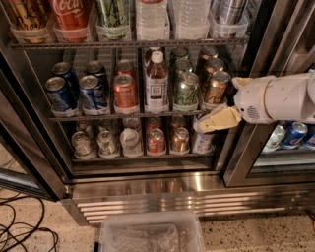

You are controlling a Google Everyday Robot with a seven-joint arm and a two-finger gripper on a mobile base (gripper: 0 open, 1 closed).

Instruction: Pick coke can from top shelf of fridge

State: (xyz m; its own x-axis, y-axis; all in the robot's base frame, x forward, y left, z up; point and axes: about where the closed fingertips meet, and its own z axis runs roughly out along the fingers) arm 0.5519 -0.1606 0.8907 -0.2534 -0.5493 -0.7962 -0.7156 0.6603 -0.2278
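- Across the whole view, fridge [147,183], racks exposed, upper part cut off by the top edge.
- Along that edge, top shelf [123,44]: only front rail, trays and lower parts of cans and bottles visible.
- At right, level with the middle rack, gripper [216,120], well below that shelf; open.
- Upper left, coke can [72,15] in a clear tray, top cropped, tight between neighbouring cans.

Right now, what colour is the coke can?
Red with white script, on the coke can, camera view; tool is lower right.
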